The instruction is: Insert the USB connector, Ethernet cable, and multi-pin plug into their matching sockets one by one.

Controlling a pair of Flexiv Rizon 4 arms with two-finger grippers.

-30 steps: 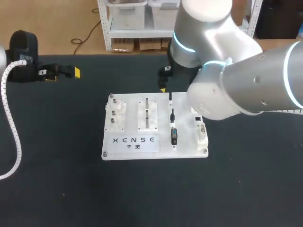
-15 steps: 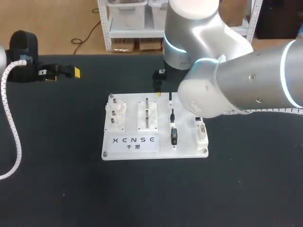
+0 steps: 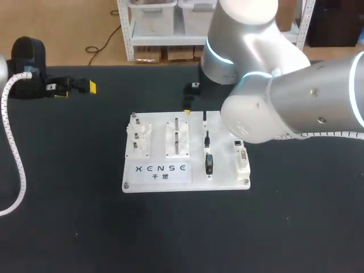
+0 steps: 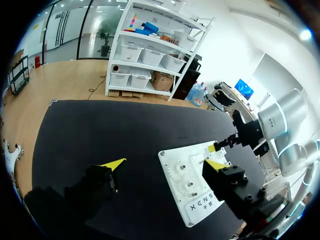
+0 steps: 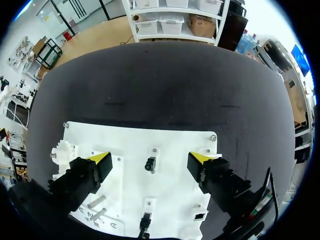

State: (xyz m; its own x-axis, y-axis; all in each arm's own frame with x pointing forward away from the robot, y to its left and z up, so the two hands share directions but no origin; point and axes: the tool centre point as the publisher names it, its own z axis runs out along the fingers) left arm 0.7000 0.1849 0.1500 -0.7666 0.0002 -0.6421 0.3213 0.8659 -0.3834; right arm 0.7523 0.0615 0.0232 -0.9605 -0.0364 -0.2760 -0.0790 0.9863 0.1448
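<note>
The right gripper [image 5: 150, 160] is shifted slightly leftward along the far edge of the white board [image 3: 222, 176], fingers apart and empty, just above the endmost black plug [image 5: 150, 164] in the row standing there. Nothing is gripped yet, so the first insertion is judged still ahead. The left gripper [image 4: 164, 163] is parked well apart, fingers spread and empty.

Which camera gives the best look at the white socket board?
The head view: the white socket board lies nearly whole from above, only its far right corner behind the right arm. The right wrist view shows part between its open fingers; the left wrist view shows it small and slanted.
</note>
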